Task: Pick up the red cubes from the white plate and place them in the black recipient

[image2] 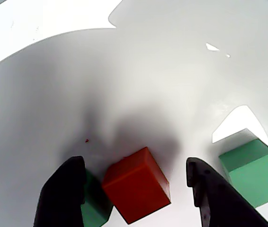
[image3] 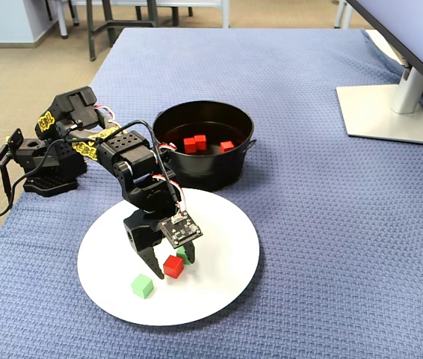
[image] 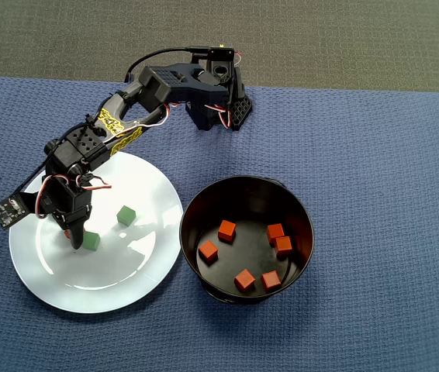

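In the wrist view a red cube (image2: 136, 191) sits turned corner-on between the fingers of the pincer (image2: 138, 189), which is spread wider than the cube and grips nothing. A green cube (image2: 94, 203) lies against the left finger; another (image2: 252, 171) is just right. All rest on the plate (image2: 124, 85). Beyond, the bowl (image3: 215, 173) holds six red cubes (image: 244, 279).

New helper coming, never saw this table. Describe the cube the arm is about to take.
Find the white plate beside the black bowl. On it, between the open fingers, sits one red cube. Its neighbours there are green cubes.
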Robot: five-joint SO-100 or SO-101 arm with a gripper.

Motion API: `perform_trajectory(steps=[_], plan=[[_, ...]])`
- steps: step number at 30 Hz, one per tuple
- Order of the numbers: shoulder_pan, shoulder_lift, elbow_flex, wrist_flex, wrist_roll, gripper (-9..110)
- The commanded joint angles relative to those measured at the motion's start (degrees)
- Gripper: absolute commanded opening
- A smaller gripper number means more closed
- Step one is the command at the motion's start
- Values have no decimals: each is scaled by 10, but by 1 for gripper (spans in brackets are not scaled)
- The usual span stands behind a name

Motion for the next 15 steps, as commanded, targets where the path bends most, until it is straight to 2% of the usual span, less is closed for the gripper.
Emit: perform_trajectory(steps=[1, 12, 15], plan=[[8, 28, 9, -29, -8, 19], [1, 44, 49, -39, -3, 18], [-1, 50, 61, -53, 3, 13]])
